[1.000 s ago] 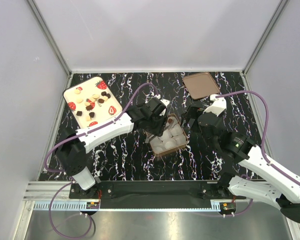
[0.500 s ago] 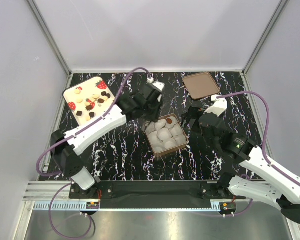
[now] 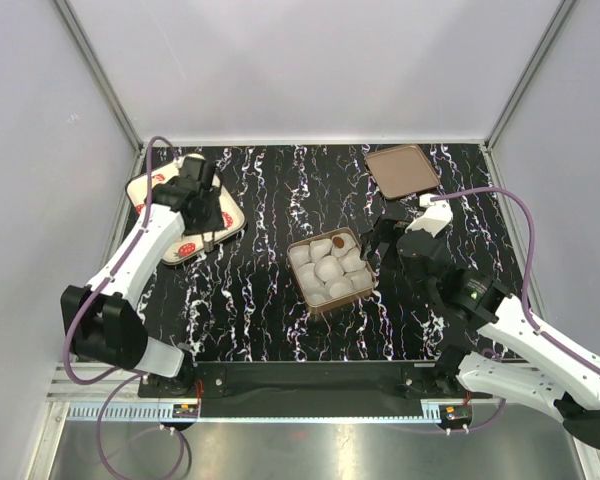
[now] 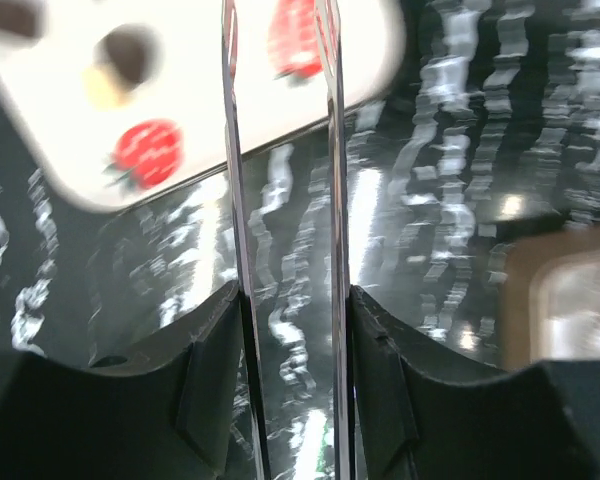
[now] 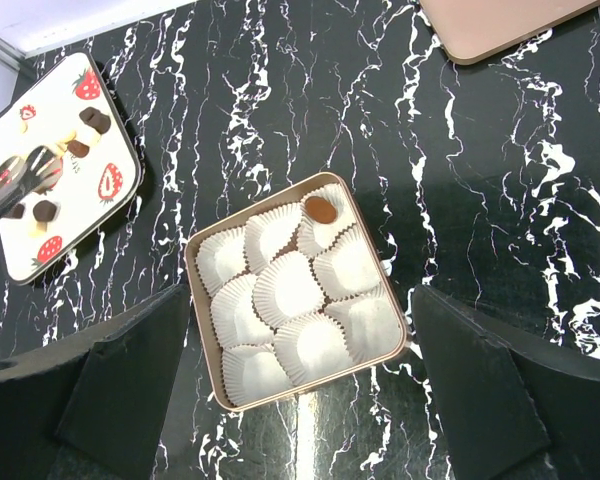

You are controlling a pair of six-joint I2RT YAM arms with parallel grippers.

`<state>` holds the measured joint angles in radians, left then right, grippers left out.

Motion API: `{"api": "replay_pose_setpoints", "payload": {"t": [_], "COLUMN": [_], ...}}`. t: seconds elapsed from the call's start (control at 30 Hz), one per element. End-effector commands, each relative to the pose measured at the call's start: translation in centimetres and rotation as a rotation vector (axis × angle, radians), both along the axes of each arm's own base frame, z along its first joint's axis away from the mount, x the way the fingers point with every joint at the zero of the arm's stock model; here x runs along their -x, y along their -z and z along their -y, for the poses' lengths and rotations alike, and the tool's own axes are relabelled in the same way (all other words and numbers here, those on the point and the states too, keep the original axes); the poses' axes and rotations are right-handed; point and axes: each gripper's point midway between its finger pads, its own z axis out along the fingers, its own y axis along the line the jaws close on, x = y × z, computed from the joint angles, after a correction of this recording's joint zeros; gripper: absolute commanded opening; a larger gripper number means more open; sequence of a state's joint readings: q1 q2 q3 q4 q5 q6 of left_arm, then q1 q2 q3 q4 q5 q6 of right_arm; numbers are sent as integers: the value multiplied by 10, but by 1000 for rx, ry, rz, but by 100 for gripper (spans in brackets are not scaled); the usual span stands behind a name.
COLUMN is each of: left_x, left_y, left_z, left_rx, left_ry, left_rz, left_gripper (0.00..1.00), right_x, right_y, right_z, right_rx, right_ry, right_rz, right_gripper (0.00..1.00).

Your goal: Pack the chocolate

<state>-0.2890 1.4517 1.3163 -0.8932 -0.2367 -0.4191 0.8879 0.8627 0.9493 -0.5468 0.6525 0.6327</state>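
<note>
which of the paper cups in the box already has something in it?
The cup in the box's corner nearest the lid: it holds one dark brown chocolate. All the other cups look empty.

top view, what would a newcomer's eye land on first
The brown box of white paper cups at table centre, with a single dark chocolate in its far corner cup. Next, the strawberry-print tray of loose chocolates at the far left, the left arm reaching over it.

One brown box (image 5: 206,325), nine white paper cups (image 5: 288,287), one dark chocolate (image 5: 322,209) in a cup, one lid (image 5: 500,25), one strawberry-print tray (image 5: 75,195).
</note>
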Motion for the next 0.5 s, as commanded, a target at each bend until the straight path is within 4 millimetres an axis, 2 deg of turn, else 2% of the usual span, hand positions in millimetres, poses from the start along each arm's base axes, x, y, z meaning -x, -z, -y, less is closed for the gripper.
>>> {"api": "replay_pose_setpoints", "payload": {"t": [0.0,0.1,0.47], "left_x": [3,10,18], "left_y": [-3,7,32], "left_z": [-22,-38,-61], "left_rx": [27,-22,-46], "left_ry": [-72,-108,-184], "left_rz": [43,16,-35], "left_gripper": [48,48,49], "right_x": [-3,-3,-2], "right_y": [-10,-10,-14], "right_z": [0,-1,2], "right_rx": [-38,-36,-40], "right_ry": [4,-2,-1], "right_rz": [34,39,50], "right_gripper": [100,100,100]}}
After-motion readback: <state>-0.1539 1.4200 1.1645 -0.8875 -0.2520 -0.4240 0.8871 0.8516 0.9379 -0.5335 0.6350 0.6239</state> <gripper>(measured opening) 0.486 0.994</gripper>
